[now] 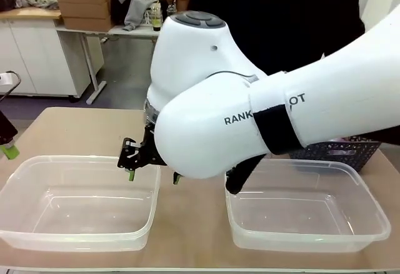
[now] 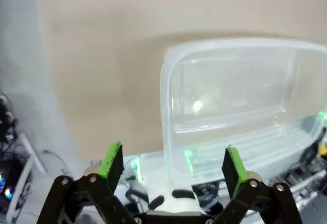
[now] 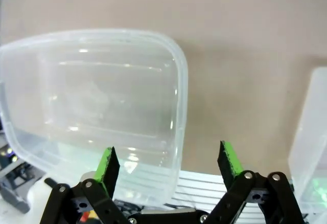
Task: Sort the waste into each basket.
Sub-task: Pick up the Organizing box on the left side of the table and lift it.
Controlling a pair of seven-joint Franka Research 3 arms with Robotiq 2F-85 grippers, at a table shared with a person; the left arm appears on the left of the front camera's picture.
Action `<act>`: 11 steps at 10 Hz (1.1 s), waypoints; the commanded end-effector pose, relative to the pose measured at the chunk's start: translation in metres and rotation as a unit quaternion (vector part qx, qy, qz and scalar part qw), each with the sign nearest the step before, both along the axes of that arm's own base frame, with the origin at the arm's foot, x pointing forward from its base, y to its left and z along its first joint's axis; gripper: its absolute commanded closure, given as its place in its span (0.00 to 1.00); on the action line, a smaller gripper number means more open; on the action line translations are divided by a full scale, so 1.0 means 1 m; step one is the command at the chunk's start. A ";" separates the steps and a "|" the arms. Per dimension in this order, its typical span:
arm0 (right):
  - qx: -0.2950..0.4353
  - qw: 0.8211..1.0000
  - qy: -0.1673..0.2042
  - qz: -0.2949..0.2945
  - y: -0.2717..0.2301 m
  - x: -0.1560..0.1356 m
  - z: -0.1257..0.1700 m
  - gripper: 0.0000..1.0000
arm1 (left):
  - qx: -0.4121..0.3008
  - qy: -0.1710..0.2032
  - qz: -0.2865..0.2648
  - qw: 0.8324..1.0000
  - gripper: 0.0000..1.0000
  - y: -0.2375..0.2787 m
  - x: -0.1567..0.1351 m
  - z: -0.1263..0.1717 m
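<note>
Two clear plastic baskets stand side by side at the table's near edge, the left basket (image 1: 37,167) and the right basket (image 1: 369,205), both with nothing inside. My right arm reaches across the middle. Its right gripper (image 1: 154,175) hangs open over the gap between them, by the left basket's right rim. In the right wrist view, the right gripper (image 3: 168,165) is open above the left basket (image 3: 92,106), with the other basket's rim (image 3: 311,132) at the picture's right. My left gripper (image 1: 7,149) sits at the far left, and the left gripper (image 2: 173,165) is open beside the left basket (image 2: 240,96). The waste is out of view.
A dark grey lattice basket (image 1: 344,150) stands behind the right basket, partly hidden by my right arm. A person in dark clothes (image 1: 281,17) stands at the far side. Bare tan tabletop (image 1: 75,130) lies beyond the left basket.
</note>
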State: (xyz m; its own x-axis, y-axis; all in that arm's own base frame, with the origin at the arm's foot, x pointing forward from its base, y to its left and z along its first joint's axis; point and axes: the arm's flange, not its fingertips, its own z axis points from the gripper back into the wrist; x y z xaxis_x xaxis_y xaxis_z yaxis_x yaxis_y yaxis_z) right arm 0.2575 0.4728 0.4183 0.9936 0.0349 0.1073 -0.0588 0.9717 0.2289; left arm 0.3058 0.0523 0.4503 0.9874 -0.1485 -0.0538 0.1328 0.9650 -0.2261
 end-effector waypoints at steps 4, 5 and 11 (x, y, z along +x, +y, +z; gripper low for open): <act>-0.006 1.000 0.004 0.001 0.008 0.007 -0.009 0.00 | 0.006 0.039 -0.008 0.999 0.00 0.004 -0.002 -0.015; -0.006 1.000 0.004 0.001 0.008 0.007 -0.009 0.00 | 0.006 0.039 -0.008 0.999 0.00 0.004 -0.002 -0.015; -0.028 0.999 0.015 -0.005 0.012 0.010 -0.011 0.00 | 0.017 0.066 -0.001 0.998 0.00 -0.028 0.015 -0.076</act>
